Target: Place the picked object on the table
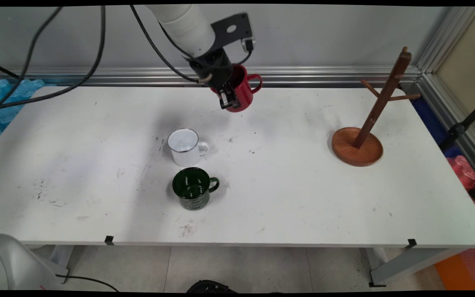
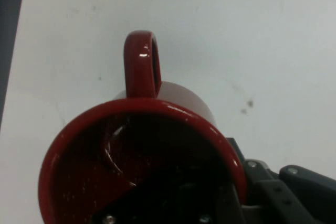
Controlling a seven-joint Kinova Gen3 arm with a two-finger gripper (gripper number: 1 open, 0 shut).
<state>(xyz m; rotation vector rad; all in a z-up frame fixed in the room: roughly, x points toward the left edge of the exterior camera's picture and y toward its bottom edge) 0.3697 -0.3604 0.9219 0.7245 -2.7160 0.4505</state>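
1. White and marked with small scuffs, the table is set against a grey wall with a metal rail along the back.
2. A red mug is held up in the air over the far middle of the table by the black gripper. Its shadow can be seen on the table below, so it is judged to be lifted clear.
3. The mug's wall is pinched by the gripper: one finger is seen inside the mug in the hand view, and the other is pressed on the outside. The rim is likely gripped this way because it is thin enough to fit between the fingers.
4. The handle is left free and is pointed away from the gripper, towards the right side of the table.
5. A white mug is stood upright near the table's middle, and a green mug is stood just in front of it. Both handles are turned to the right.
6. A wooden mug tree with pegs is stood on its round base, well apart on the right.
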